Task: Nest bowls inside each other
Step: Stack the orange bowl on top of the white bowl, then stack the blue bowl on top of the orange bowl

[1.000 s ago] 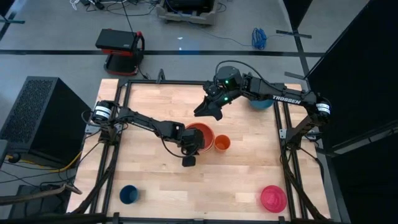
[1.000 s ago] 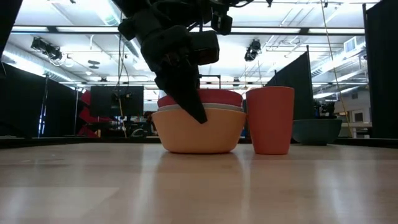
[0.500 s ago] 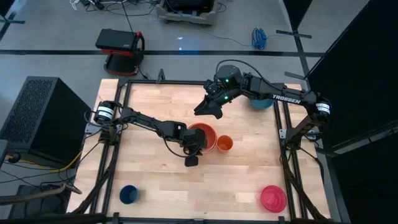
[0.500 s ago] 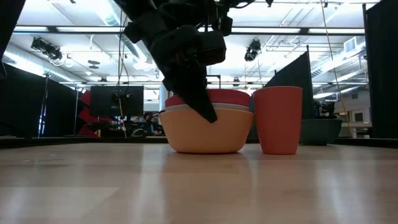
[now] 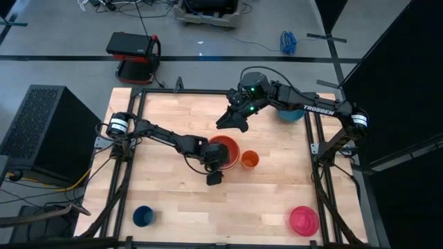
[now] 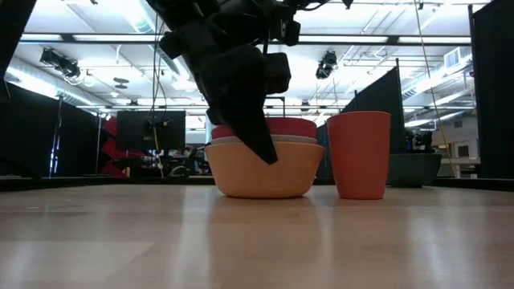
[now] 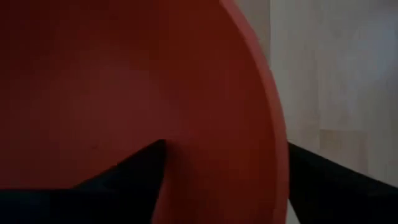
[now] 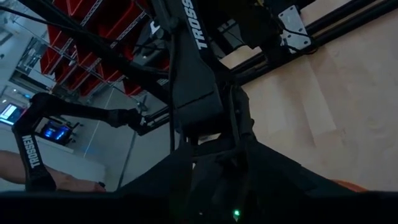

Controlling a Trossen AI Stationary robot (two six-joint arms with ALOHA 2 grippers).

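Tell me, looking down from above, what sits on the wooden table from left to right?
Small dark blue cup → stack of bowls with the red-orange bowl on top, left gripper at its rim → small orange cup → teal-blue bowl → magenta-pink bowl.

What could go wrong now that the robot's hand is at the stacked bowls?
1. The left gripper is open with one finger inside and one outside the rim of the red-orange bowl. If it pulls away crookedly, a finger might hook the rim and tip the stack.
2. The small orange cup stands very close beside the stack, so a sideways move could knock it over.
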